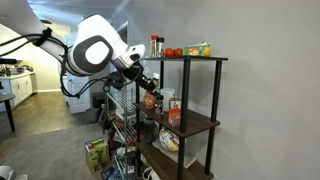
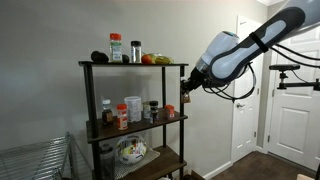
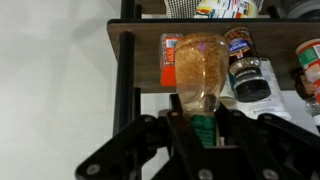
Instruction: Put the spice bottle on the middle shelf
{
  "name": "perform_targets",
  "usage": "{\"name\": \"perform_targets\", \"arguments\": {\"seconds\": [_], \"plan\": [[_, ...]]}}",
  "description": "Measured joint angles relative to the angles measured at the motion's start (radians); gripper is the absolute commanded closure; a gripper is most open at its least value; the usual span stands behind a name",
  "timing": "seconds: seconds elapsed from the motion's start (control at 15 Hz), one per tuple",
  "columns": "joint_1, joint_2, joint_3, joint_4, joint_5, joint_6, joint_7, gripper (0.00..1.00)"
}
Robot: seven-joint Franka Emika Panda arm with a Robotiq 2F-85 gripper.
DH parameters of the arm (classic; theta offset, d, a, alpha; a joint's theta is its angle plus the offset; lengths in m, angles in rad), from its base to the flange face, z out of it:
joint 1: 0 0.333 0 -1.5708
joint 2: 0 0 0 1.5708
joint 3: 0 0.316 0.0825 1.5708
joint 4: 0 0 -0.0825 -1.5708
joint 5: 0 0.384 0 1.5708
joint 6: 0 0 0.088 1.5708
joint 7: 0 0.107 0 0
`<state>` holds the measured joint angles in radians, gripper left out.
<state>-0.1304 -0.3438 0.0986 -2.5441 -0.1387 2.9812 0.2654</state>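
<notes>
My gripper (image 3: 200,118) is shut on the green cap of the spice bottle (image 3: 198,65), a clear slim bottle filled with orange-brown powder. The wrist view stands upside down, so the bottle's base points up at the dark wooden middle shelf (image 3: 140,32). In both exterior views the gripper (image 1: 148,86) (image 2: 185,88) hangs at the open end of the middle shelf (image 1: 195,124) (image 2: 140,124), with the bottle (image 1: 151,100) just below it. I cannot tell whether the base touches the board.
Jars and bottles stand on the middle shelf: a dark-lidded jar (image 3: 250,80), a red-capped bottle (image 2: 122,115), a white tub (image 2: 133,108). The top shelf (image 2: 130,65) carries bottles and tomatoes (image 1: 174,52). A black frame post (image 3: 125,60) stands beside the bottle. A wire rack (image 2: 35,160) is nearby.
</notes>
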Motion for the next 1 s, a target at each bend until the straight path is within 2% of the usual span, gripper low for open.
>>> {"name": "perform_targets", "arguments": {"seconds": [0.4, 0.73, 1.0], "plan": [[-0.043, 0.116, 0.009, 0.061, -0.046, 0.025, 0.000, 0.91], [-0.042, 0.106, 0.075, 0.090, -0.104, 0.024, 0.003, 0.91], [-0.037, 0.105, 0.108, 0.104, -0.107, 0.024, 0.004, 0.91]]}}
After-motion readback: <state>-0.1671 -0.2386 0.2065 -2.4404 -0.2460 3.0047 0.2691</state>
